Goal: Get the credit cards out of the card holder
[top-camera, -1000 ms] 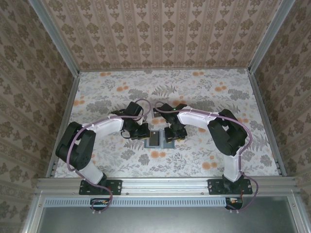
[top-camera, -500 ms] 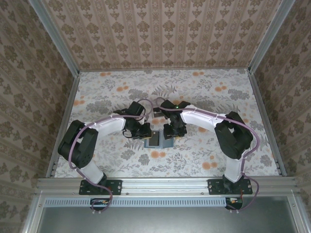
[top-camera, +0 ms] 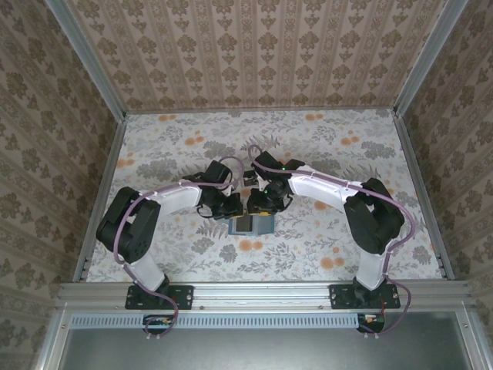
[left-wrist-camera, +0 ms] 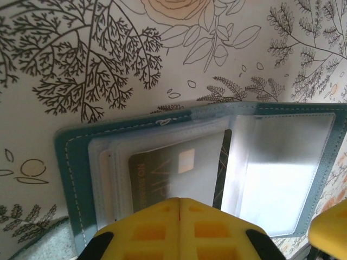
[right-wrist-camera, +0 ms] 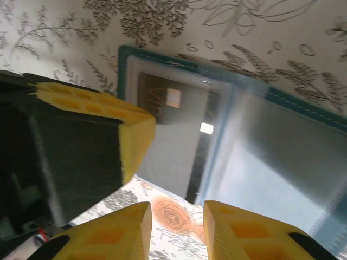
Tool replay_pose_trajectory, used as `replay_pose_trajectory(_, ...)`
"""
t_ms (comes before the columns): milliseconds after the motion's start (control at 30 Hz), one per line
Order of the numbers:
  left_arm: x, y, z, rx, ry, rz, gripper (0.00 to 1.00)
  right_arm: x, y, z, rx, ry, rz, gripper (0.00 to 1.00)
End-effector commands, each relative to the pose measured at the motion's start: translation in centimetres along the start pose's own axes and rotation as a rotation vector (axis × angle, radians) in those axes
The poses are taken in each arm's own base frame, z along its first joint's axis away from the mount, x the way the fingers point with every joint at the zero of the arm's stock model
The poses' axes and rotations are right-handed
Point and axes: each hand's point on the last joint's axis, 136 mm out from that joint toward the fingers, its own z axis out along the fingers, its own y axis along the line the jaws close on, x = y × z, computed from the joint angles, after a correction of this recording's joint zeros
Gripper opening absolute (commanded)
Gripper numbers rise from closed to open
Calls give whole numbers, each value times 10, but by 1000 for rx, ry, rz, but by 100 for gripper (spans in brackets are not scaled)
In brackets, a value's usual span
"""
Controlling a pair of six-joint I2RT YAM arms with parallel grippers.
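Note:
The teal card holder [top-camera: 253, 226] lies open on the floral table between both arms. In the left wrist view its teal edge [left-wrist-camera: 69, 162] frames clear sleeves, and a dark credit card [left-wrist-camera: 162, 170] with pale lettering and a pale square sits inside the left sleeve. A dark strip with thin orange lines [left-wrist-camera: 224, 162] shows at the fold. My left gripper [left-wrist-camera: 179, 200] is shut, its tip over the far edge of that sleeve, nothing between the fingers. My right gripper [right-wrist-camera: 177, 208] hangs open just off the holder's edge [right-wrist-camera: 126, 54], above the same card [right-wrist-camera: 168, 114].
The floral tablecloth [top-camera: 323, 146] spreads to patterned walls at the back and sides, with a metal rail [top-camera: 262, 291] along the near edge. The left gripper's yellow finger [right-wrist-camera: 133, 135] stands close beside the right gripper. Free room lies behind and to both sides.
My right gripper has swung left to the holder, close to the left gripper, and its jaws have narrowed. The left gripper has stayed shut and barely moved.

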Motion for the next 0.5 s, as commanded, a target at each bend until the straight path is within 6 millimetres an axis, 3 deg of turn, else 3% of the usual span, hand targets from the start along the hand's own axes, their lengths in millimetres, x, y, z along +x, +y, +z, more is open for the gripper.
replay_pose_trajectory(0, 3, 0, 5, 10, 19, -10, 7, -3, 10, 16, -107, 27, 58, 32)
replay_pose_trajectory(467, 7, 11, 8, -2, 28, -26, 6, -3, -4, 39, -112, 49, 110, 31)
